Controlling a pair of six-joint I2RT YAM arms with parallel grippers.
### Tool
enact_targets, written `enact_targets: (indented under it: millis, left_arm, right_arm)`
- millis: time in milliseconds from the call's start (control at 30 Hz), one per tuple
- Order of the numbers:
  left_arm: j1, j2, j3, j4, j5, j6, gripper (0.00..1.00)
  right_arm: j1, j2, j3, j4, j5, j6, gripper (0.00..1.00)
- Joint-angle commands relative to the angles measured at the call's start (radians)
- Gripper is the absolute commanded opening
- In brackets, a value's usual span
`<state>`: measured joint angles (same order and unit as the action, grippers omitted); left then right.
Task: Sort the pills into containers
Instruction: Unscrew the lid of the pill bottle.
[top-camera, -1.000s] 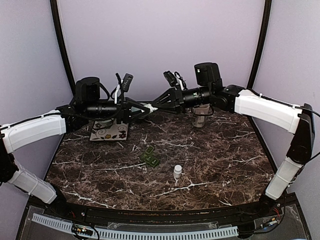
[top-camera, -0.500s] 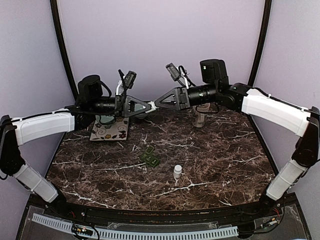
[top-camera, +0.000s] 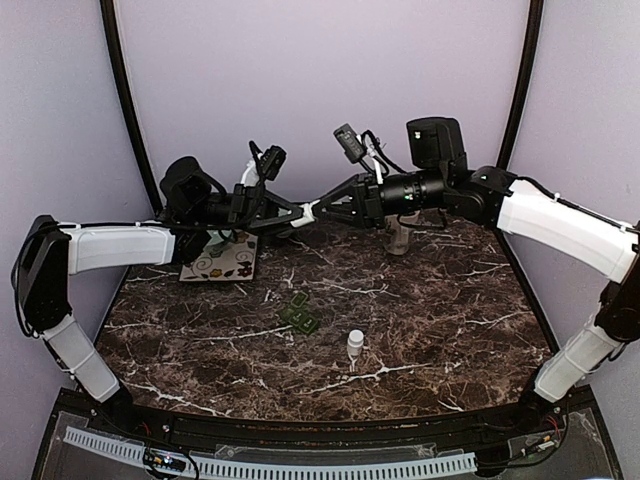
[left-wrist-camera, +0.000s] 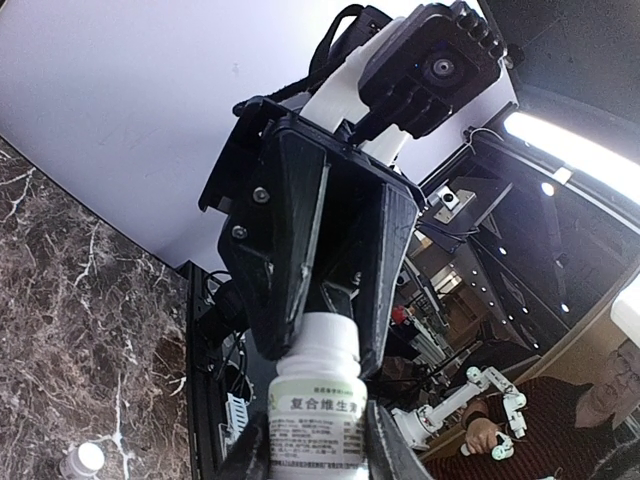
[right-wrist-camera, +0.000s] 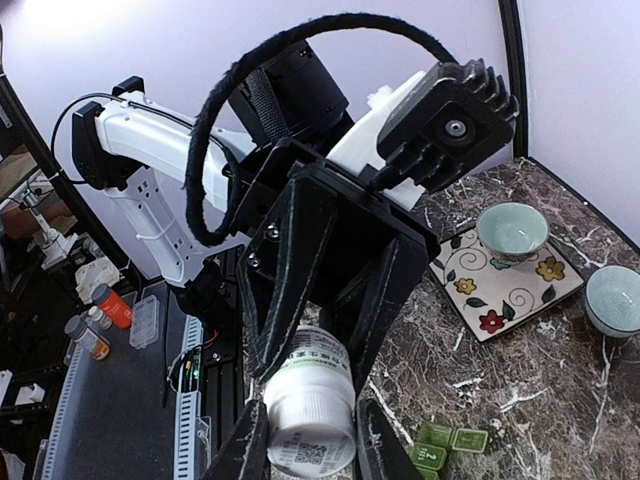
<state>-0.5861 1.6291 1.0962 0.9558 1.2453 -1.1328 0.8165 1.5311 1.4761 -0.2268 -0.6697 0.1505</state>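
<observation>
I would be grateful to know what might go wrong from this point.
1. The left pincer and right pincer both clamp the white bottle in mid-air; if either slips, it may drop onto the marble table.
2. The green pill box lies apart, nearer the arm bases, so spilled pills might miss it.

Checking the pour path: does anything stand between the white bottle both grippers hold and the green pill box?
Nothing visible does. The left gripper and right gripper hold the white bottle in the air; the green pill box lies on the table, lower and nearer. A small white item stands apart to its right, off that path.
</observation>
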Motion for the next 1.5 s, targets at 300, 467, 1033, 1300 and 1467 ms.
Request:
enact_targets:
  millis: [300, 467, 1033, 1300, 1467]
  left_arm:
    - [0.005, -0.04, 0.005, 0.057, 0.052, 0.006, 0.0]
    - [0.005, -0.046, -0.008, 0.046, 0.049, 0.024, 0.0]
    - [0.005, -0.063, -0.016, 0.02, 0.032, 0.062, 0.0]
    - [0.005, -0.09, -0.036, -0.02, 0.01, 0.108, 0.0]
    - [0.005, -0.113, -0.037, -0.096, -0.019, 0.185, 0.0]
  right_arm:
    - [0.006, -0.023, -0.014, 0.03, -0.013, 0.025, 0.32]
    - [0.005, -0.027, -0.021, 0.063, -0.03, 0.057, 0.5]
    - [-0.01, -0.055, -0.076, 0.137, -0.046, 0.15, 0.65]
    - [-0.028, -0.07, -0.114, 0.2, -0.053, 0.239, 0.67]
    - [-0.036, -0.072, -0.129, 0.247, -0.064, 0.326, 0.68]
